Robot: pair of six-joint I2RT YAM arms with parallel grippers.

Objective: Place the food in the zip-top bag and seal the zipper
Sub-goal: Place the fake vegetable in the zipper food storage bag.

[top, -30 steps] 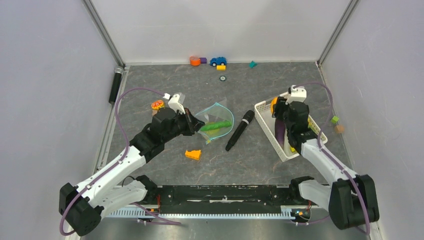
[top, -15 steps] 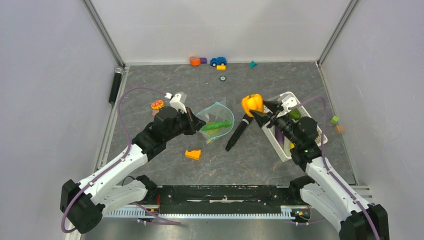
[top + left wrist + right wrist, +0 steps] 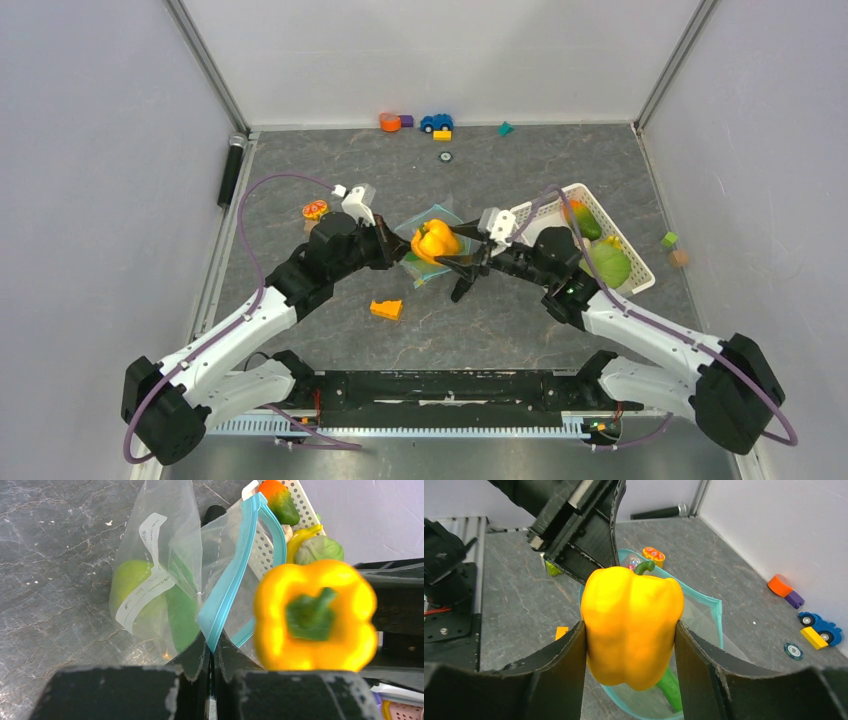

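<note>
The clear zip-top bag (image 3: 150,545) lies at mid-table with its mouth held open. My left gripper (image 3: 213,647) is shut on its teal zipper (image 3: 235,575) strip. A long green pod (image 3: 182,610) and a pale green fruit (image 3: 130,580) are inside the bag. My right gripper (image 3: 630,645) is shut on a yellow-orange bell pepper (image 3: 631,625) and holds it just above the bag's open mouth (image 3: 719,615). In the top view the pepper (image 3: 435,240) covers most of the bag (image 3: 410,228), between the left gripper (image 3: 392,250) and the right gripper (image 3: 442,256).
A white slotted basket (image 3: 640,280) at the right holds a green vegetable (image 3: 610,265), a red-green fruit (image 3: 580,220) and a yellow piece. A black microphone (image 3: 463,288) lies under the right gripper. An orange stepped wedge (image 3: 386,309) and an orange slice (image 3: 315,210) lie nearby. Small toys (image 3: 436,122) line the back wall.
My right gripper lifted the pepper out of the basket and carried it left to just over the bag's mouth. The left gripper kept its hold on the zipper.
</note>
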